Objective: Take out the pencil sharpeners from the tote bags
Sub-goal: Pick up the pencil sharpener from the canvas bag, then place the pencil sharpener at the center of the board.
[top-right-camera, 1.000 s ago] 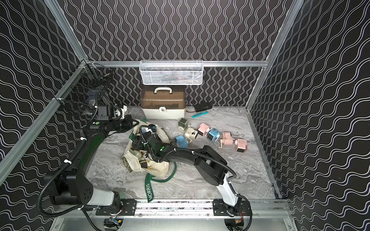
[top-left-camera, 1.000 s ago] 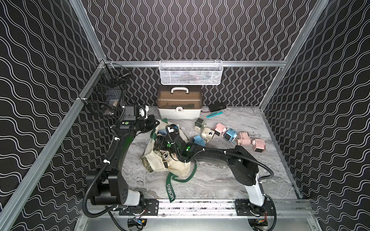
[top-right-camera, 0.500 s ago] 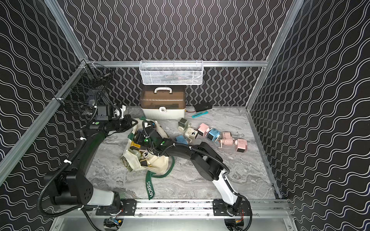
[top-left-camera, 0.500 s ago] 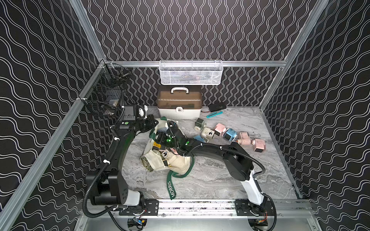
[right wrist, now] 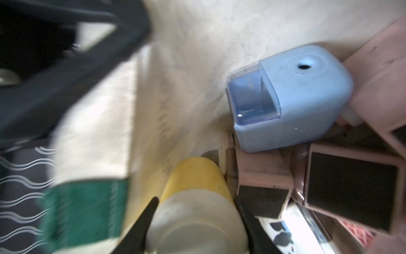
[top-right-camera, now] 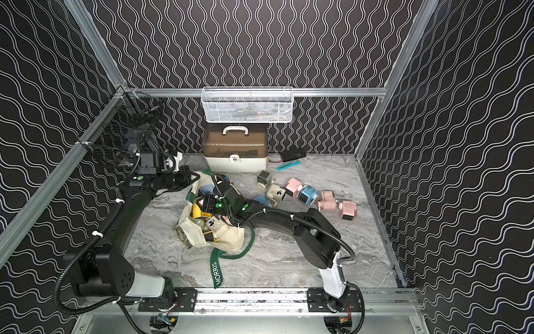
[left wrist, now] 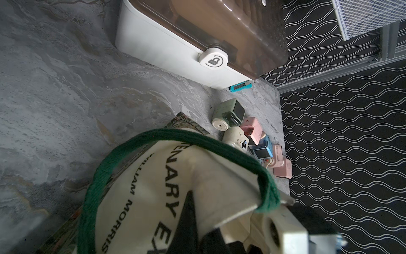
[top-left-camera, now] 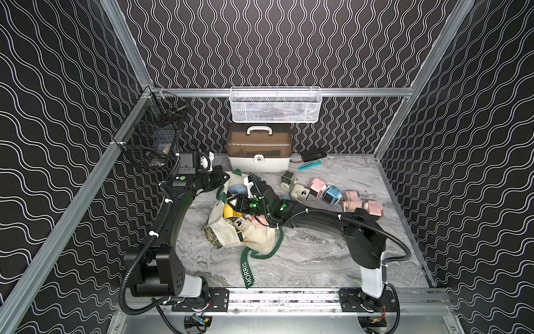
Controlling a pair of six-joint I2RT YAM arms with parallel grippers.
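The cream tote bag (top-left-camera: pixel 251 240) lies slumped at the centre of both top views, with its mouth toward the upper left. Its green strap (top-left-camera: pixel 248 271) trails toward the lower edge of the tabletop (top-left-camera: pixel 318 260). The left claw (top-left-camera: pixel 222 181) is clamped fully closed on the bag's rim, which stands lifted.

Inside the bag, the right claw (right wrist: pixel 197 222) presses its two dark fingers (right wrist: pixel 145 224) against either side of a yellow pencil sharpener (right wrist: pixel 193 176). A light blue sharpener (right wrist: pixel 292 105) and pink sharpeners (right wrist: pixel 351 187) with dark square panels crowd beside it. A row of sharpeners (top-left-camera: pixel 332 196) lies on the tabletop at centre right.

How many sharpeners are in the bag cannot be counted, because the arm and the folds cover them. Part of the right wrist view is blurred. The contents of the brown-lidded case (top-left-camera: pixel 258 150) and the white mesh basket (top-left-camera: pixel 276 105) are hard to make out.
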